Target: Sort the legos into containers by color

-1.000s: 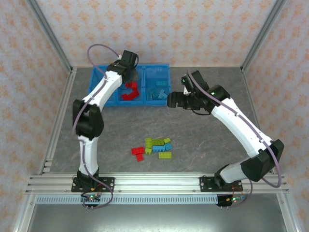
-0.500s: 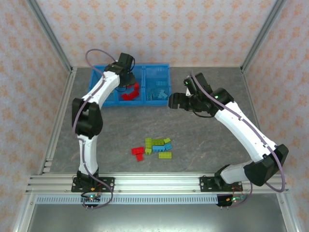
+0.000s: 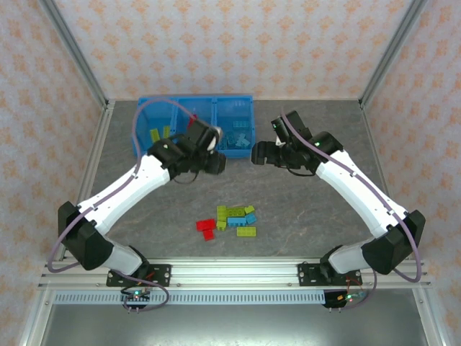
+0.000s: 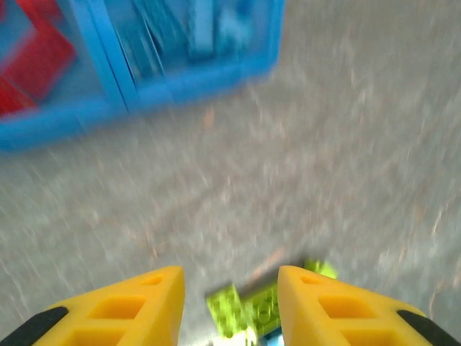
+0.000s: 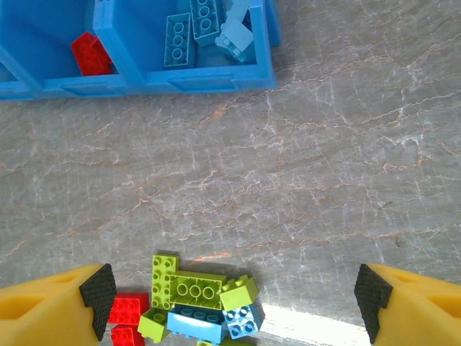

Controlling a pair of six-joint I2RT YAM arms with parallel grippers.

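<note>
A loose pile of legos (image 3: 230,220) lies mid-table: red ones (image 5: 128,308) on its left, lime green (image 5: 189,287) and light blue (image 5: 198,323) beside them. The blue containers (image 3: 238,99) stand at the back, with lime bricks (image 3: 155,133) in the left compartment, red bricks (image 5: 90,54) in the middle one and light blue bricks (image 5: 191,29) in the right one. My left gripper (image 3: 212,162) hovers just in front of the bin. Its yellow fingers (image 4: 144,303) are slightly apart and hold nothing. My right gripper (image 3: 259,153) hangs wide open and empty to the bin's right front.
The grey stone-patterned table (image 3: 310,202) has bare room between the bin and the pile. Metal frame posts and patterned walls enclose the table. The left wrist view is blurred by motion.
My left arm has pulled back from over the middle compartment to in front of the bin, and its jaws have parted a little. The right gripper has hardly shifted.
</note>
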